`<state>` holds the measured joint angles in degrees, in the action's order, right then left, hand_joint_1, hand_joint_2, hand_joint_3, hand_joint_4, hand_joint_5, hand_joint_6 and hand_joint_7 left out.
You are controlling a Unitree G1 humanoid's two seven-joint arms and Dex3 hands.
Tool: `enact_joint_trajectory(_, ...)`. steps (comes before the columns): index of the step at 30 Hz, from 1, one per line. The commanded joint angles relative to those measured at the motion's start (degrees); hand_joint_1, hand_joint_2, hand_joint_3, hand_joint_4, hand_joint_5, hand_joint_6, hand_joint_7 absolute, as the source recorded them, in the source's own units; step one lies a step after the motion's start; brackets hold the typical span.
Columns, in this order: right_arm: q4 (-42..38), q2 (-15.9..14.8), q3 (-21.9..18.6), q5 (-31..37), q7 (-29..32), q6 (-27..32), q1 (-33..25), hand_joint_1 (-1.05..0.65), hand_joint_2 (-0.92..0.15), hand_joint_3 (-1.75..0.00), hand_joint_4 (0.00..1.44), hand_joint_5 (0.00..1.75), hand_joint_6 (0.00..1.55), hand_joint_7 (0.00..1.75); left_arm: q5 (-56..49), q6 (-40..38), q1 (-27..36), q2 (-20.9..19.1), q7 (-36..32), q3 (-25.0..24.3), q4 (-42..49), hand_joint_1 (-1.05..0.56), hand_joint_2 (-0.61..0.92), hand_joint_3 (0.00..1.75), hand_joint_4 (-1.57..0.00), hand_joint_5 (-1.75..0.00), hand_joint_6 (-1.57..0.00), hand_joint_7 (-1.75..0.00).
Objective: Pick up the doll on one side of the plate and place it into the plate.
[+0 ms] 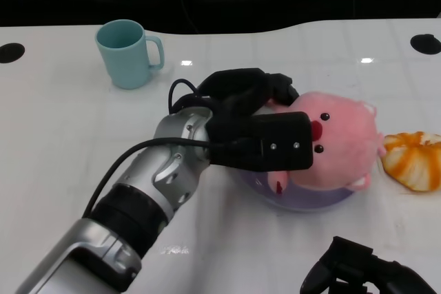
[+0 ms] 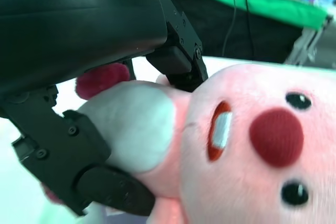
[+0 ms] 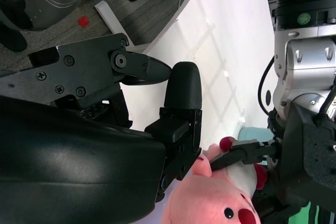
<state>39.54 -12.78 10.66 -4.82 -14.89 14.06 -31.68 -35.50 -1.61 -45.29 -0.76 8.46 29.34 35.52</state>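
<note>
My left hand (image 1: 258, 118) has its fingers (image 2: 94, 177) clasped on the pink plush pig doll (image 1: 337, 142), which sits in the pale lilac round plate (image 1: 313, 201) mid-worktop. A light-blue ceramic mug (image 1: 127, 53) stands toward the far left edge of the glossy white worktop (image 1: 62, 142). An orange-and-white plush toy (image 1: 415, 160) lies by the right edge, near the plate. My right hand (image 1: 365, 277) is at the near edge, holding nothing, fingers closed.

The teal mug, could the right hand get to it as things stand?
Probably not directly. The right hand is low at the near edge, while the teal mug stands far across the table, and the left hand holding the pink doll over the plate lies between.
</note>
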Motion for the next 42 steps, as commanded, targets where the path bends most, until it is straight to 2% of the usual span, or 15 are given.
enact_joint_trajectory(1,1.1,-0.4,-0.6,-0.3,0.3,0.5,-0.2,-0.31,-0.91,-0.49,0.7,1.75,0.51,1.66,-0.3,-0.4,0.5,-2.3,3.0,0.6,-2.7,-0.62,0.92,0.25,-0.17,-0.4,-0.34,0.0)
enact_joint_trajectory(4,1.3,-0.1,-0.7,-0.7,0.4,1.1,-0.1,-0.31,-0.91,-0.49,0.71,1.75,0.52,1.66,-1.0,-1.4,0.4,-4.0,6.4,1.4,-4.5,-0.7,0.92,0.31,-0.04,-0.34,-0.22,0.0)
enact_joint_trajectory(7,1.3,0.0,-0.7,-1.3,0.4,1.3,0.0,-0.3,-0.91,-0.49,0.71,1.75,0.53,1.66,-1.7,-2.1,0.5,-5.6,8.9,2.1,-6.3,-0.77,0.92,0.38,0.0,-0.27,-0.14,0.0)
enact_joint_trajectory(13,2.1,0.0,-0.9,-1.7,0.7,1.8,-0.2,-0.3,-0.92,-0.5,0.7,1.75,0.52,1.66,-0.7,-3.6,2.7,-8.9,13.1,0.9,-13.6,-0.82,0.92,0.41,0.0,-0.22,-0.13,-0.01)
enact_joint_trajectory(18,1.9,-0.6,-1.6,-1.7,0.5,1.7,0.5,-0.3,-0.92,-0.5,0.69,1.75,0.51,1.66,1.6,-3.1,7.7,-11.8,14.4,-1.5,-21.4,-0.83,0.92,0.39,0.0,-0.25,-0.13,-0.01)
enact_joint_trajectory(28,1.0,-1.0,-2.1,-2.1,-0.2,1.5,1.4,-0.3,-0.92,-0.49,0.68,1.75,0.5,1.65,7.1,-2.6,19.0,-16.2,15.1,-7.7,-36.0,-0.82,0.92,0.35,0.0,-0.45,-0.16,-0.02)
enact_joint_trajectory(30,1.1,-0.9,-1.9,-1.9,-0.1,1.5,1.4,-0.3,-0.92,-0.49,0.69,1.75,0.5,1.65,8.6,-1.9,21.7,-16.6,14.4,-9.1,-38.5,-0.79,0.92,0.33,0.0,-0.53,-0.19,-0.04)
enact_joint_trajectory(32,1.2,-1.0,-1.7,-1.7,0.0,1.4,1.4,-0.3,-0.92,-0.49,0.69,1.75,0.5,1.65,10.6,-0.3,24.8,-16.6,13.2,-10.8,-40.6,-0.76,0.92,0.31,-0.01,-0.65,-0.23,-0.05)
enact_joint_trajectory(37,1.5,-0.8,-1.4,-1.5,0.3,1.8,1.6,-0.28,-0.92,-0.49,0.69,1.75,0.5,1.66,15.7,4.7,32.3,-15.1,9.3,-15.0,-43.1,-0.67,0.92,0.24,-0.1,-0.81,-0.36,-0.11)
enact_joint_trajectory(42,2.1,-0.6,-1.0,-1.5,0.4,2.6,1.9,-0.27,-0.92,-0.51,0.68,1.75,0.49,1.66,23.0,8.4,39.4,-12.1,7.0,-18.5,-45.2,-0.42,0.92,0.14,-0.22,-0.95,-0.5,-0.17)
